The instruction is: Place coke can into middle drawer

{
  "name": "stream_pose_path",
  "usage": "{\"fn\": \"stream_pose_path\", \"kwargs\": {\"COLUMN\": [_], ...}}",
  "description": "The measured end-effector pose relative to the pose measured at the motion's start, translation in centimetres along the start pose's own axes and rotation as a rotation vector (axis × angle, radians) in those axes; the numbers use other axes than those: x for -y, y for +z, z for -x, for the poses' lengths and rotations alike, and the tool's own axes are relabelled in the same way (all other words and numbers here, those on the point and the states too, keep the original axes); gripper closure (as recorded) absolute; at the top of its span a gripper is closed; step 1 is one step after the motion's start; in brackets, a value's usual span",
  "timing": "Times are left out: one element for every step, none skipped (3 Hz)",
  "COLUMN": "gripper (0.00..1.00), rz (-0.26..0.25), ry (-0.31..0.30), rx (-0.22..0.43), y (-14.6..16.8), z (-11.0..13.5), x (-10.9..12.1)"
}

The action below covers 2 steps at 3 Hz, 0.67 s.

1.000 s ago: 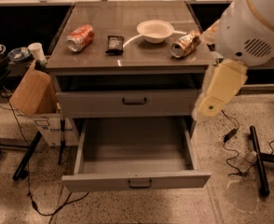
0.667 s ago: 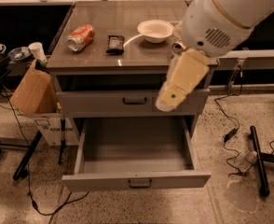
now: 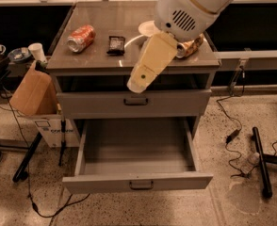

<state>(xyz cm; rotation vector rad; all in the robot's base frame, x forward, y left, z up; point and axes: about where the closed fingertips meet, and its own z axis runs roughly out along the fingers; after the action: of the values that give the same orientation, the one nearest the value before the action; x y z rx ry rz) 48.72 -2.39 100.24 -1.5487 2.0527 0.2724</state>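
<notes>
The coke can [image 3: 81,37], red-orange with white lettering, lies on its side at the left of the cabinet top [image 3: 96,60]. The middle drawer [image 3: 89,147] is pulled fully open below, and its grey tray holds nothing. My gripper [image 3: 138,81] is the cream-coloured end of the arm. It hangs in front of the cabinet's front edge, above the open drawer and right of the coke can, holding nothing that I can see. The big white arm joint [image 3: 190,6] covers the right part of the top.
A dark snack packet [image 3: 115,44] lies beside the coke can. A white bowl [image 3: 145,28] and a gold-brown can [image 3: 191,47] are partly hidden by the arm. The upper drawer [image 3: 96,105] is shut. A brown paper bag [image 3: 30,93] stands at the left, with cables and stand legs [image 3: 261,161] on the floor.
The arm has swung left across the cabinet, from its right side to its middle, and now covers the bowl and part of the gold-brown can. The cans and the drawer have not moved.
</notes>
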Motion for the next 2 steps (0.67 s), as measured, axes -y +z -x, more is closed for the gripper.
{"fn": "stream_pose_path", "kwargs": {"gripper": [0.00,0.00], "rz": [-0.034,-0.092], "ry": [0.030,0.104], "rx": [0.040,0.108], "y": [0.7,4.1], "z": [1.0,3.9], "x": [0.8,4.0]}}
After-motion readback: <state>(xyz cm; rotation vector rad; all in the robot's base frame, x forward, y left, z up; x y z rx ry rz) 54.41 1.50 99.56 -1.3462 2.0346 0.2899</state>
